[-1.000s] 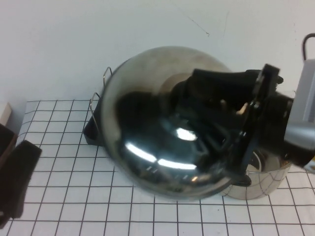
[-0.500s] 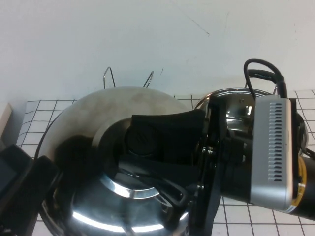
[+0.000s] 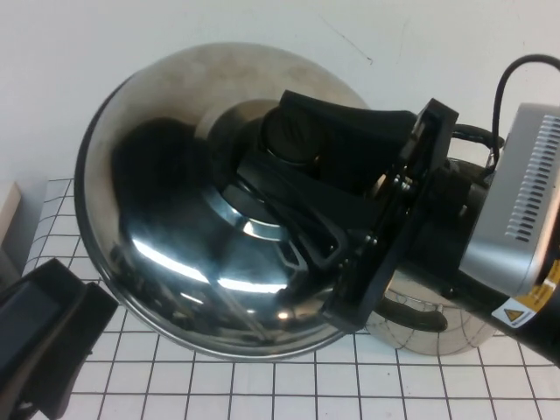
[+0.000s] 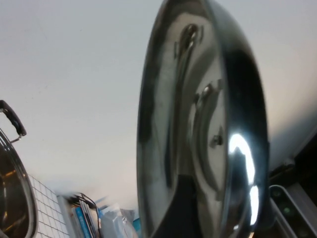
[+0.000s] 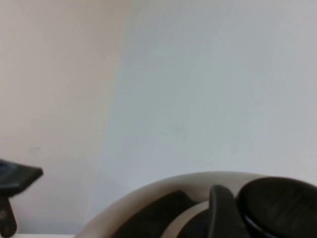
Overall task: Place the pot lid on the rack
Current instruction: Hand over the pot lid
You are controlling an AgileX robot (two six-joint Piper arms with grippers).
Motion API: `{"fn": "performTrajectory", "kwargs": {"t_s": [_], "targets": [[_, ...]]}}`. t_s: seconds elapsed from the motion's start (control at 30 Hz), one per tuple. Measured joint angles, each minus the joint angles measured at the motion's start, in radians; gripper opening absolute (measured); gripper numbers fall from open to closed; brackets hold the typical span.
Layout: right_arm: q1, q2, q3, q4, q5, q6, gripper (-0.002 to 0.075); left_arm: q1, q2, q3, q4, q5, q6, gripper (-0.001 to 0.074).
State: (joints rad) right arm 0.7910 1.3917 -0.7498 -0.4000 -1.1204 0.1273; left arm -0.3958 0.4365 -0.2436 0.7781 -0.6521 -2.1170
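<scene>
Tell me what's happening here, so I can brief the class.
The right hand is shut on the black knob of the pot lid, holding it tilted in the air, close to the camera. The steel pot stands uncovered on the checked table behind that arm. The left hand waits low at the near left. The rack is hidden, so the lid isn't placed yet.

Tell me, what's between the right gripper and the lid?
Nothing. In the high view the right gripper is shut on the lid's knob; the left gripper sits low beside it.
</scene>
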Motion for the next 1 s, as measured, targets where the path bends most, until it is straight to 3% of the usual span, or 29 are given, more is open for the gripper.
{"fn": "performTrajectory", "kwargs": {"t_s": [0.17, 0.33, 0.5, 0.6, 0.77, 0.83, 0.93, 1.0], "targets": [[0.0, 0.0, -0.048, -0.049, -0.006, 0.053, 0.0351, 0.0, 0.0, 0.0, 0.006, 0.026, 0.0, 0.0568], [0.0, 0.002, -0.089, -0.244, 0.039, 0.219, 0.0351, -0.001, 0.0, 0.0, -0.01, 0.036, 0.012, 0.0568], [0.002, 0.044, -0.09, -0.329, 0.007, 0.322, 0.0351, -0.001, 0.0, 0.0, -0.087, -0.011, 0.145, 0.0542], [0.002, 0.07, -0.09, -0.335, -0.011, 0.345, 0.0351, -0.001, 0.002, 0.0, -0.132, -0.035, 0.21, 0.0452], [0.002, 0.087, -0.09, -0.335, -0.018, 0.358, 0.0351, -0.001, 0.004, 0.0, -0.153, -0.065, 0.231, 0.0144], [0.002, 0.091, -0.09, -0.339, -0.016, 0.367, 0.0351, -0.002, 0.004, 0.0, -0.157, -0.108, 0.24, 0.0088], [0.004, 0.091, -0.09, -0.343, -0.027, 0.399, 0.0356, -0.002, 0.004, 0.0, -0.157, -0.124, 0.252, 0.0087], [0.004, 0.091, -0.093, -0.335, -0.027, 0.426, 0.0412, -0.002, 0.004, 0.0, -0.154, -0.122, 0.252, 0.0087]]}}
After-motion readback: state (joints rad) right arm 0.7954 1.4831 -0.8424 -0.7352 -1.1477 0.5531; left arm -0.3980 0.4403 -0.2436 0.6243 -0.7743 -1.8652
